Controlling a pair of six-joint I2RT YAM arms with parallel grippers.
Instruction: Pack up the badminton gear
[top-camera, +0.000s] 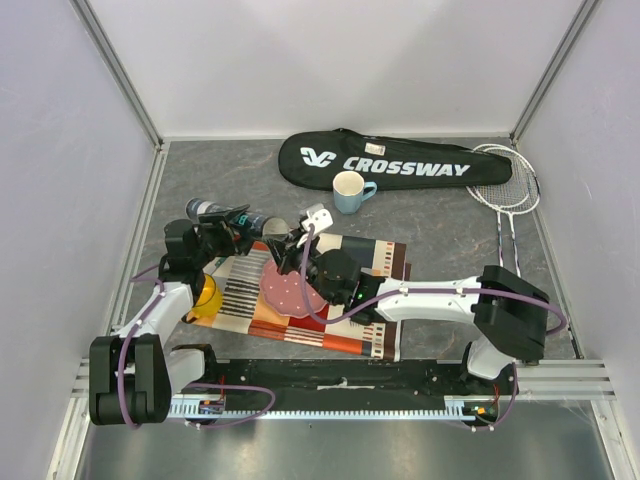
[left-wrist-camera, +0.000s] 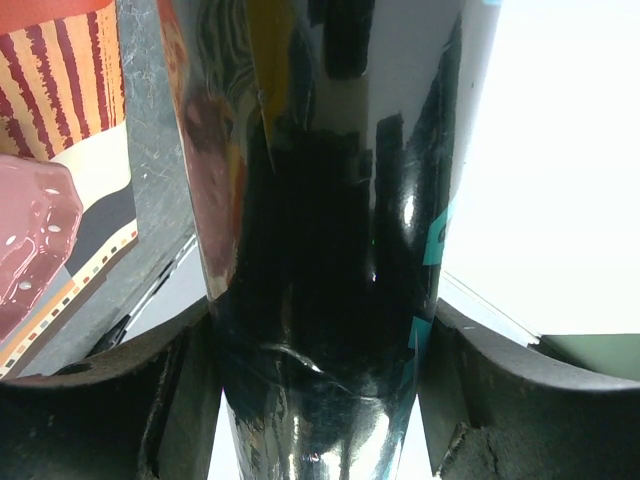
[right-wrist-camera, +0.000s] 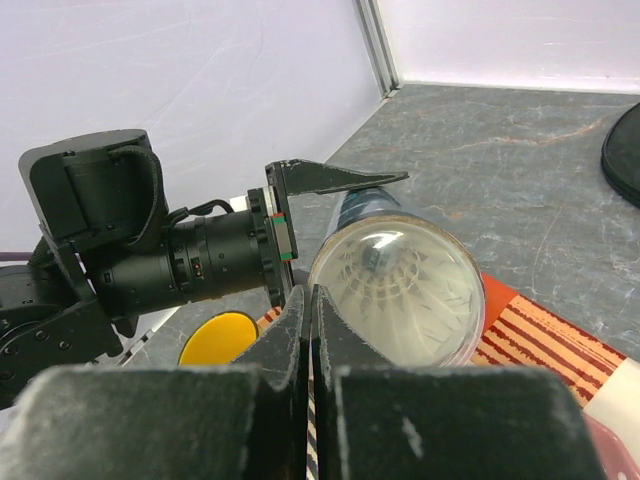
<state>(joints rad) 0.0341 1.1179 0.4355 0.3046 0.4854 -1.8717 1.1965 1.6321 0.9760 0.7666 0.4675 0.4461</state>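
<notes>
Seen from above, a grey table (top-camera: 430, 230) carries a long black racket bag (top-camera: 400, 165) lettered "CROSSWAY", lying along its far side. Two thin rackets (top-camera: 505, 185) lie just right of the bag, outside it. A light blue cup (top-camera: 347, 190) stands against the bag's near edge.

Nearer than the bag and to its left, the dark tube (top-camera: 200, 210) is held above the table, roughly level. The left fingers (left-wrist-camera: 100, 420) grasp it around its middle, one finger pressed to each side of the glossy barrel (left-wrist-camera: 330, 250).

The right fingers (right-wrist-camera: 230, 400) are clenched tight together with nothing visible between them. Their tips sit just beside the rim of the tube's clear end cap (right-wrist-camera: 440, 330). White shuttlecock feathers (right-wrist-camera: 395, 275) show through that cap; how many are inside cannot be told.

Below the tube, nearer than the bag, a striped mat (top-camera: 375, 260) holds a pink plate (top-camera: 285, 290). A yellow mug (top-camera: 207, 295) stands at the mat's left edge.

The step in hand appears to be finishing the tube, with shuttlecocks loaded and the cap seemingly on. Next, the tube probably has to travel to the bag. The bag would need opening, and whether it is zipped cannot be told. The rackets also remain to be packed, and the cup may block the bag's near edge.
</notes>
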